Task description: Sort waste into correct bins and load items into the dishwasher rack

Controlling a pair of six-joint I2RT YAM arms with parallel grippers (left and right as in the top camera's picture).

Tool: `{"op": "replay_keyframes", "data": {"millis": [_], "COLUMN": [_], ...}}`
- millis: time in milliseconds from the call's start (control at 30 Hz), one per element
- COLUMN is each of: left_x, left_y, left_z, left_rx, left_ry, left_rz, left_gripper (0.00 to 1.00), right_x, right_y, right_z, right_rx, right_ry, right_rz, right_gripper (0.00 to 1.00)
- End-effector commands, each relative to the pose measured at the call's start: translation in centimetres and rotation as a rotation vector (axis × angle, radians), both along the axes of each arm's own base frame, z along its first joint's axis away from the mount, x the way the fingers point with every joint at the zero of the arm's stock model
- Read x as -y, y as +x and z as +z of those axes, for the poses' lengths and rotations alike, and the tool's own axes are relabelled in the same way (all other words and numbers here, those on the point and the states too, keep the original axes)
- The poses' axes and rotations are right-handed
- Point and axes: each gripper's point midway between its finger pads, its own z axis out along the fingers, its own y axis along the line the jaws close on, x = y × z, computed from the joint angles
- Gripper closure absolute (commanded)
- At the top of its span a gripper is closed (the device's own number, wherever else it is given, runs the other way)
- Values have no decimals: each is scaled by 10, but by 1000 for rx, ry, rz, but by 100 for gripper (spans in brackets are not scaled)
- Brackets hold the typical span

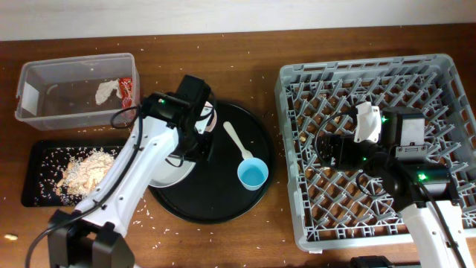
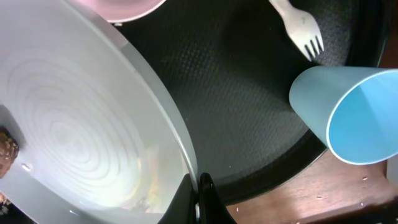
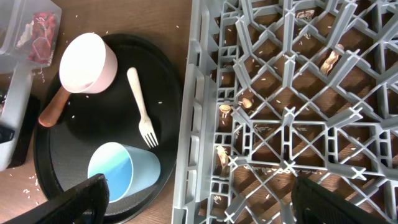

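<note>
Left gripper (image 2: pixel 198 200): fingers pressed together on the rim of the pale grey round plate (image 2: pixel 68 124), which is held up above the left side of the large round black tray (image 2: pixel 249 112). Small white bowl (image 3: pixel 87 62) lies just beyond the plate, with an orange handle (image 3: pixel 52 109) poking out beside it. White plastic fork (image 3: pixel 142 107) is mid-tray. Small light-blue cup (image 3: pixel 122 172) stands near the tray's right rim. A strip of bare table separates that rim from the large square grey plastic rack (image 3: pixel 196 74). Right gripper (image 3: pixel 200 190) hangs over the rack's left edge, fingers wide apart. Clear plastic rectangular tub (image 1: pixel 74 112) and shallow black rectangular tray (image 1: pixel 37 160) lie left of the arm, with pale crumbly scraps (image 1: pixel 85 170) in the tray.
</note>
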Motion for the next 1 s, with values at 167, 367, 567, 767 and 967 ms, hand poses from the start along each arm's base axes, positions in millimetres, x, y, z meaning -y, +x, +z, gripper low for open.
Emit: {"op": "replay_keyframes", "data": {"millis": [167,367,567,767,967], "left_x": [-36,-63,-94,-150,-181], "left_y": [-7,5,15,2,-3], "left_z": [29,42,70,103,119], "left_rx": [-24,-4,108,257,378], "left_ry": [-107,-343,-633,-860,-994], "left_rz": [110,110,134,261,382], "left_gripper": [100,100,100,100,100], "right_x": [2,2,0,-4,-6], "right_y": [2,0,-4,-5,-5], "right_z": [5,3,1,2,3], "right_rx": [11,0,-19,-19,-20], "right_ry": [-1,-1,9,29,35], "right_rz": [-5,-6,2,17,22], "right_gripper": [7,7,7,7,7]}}
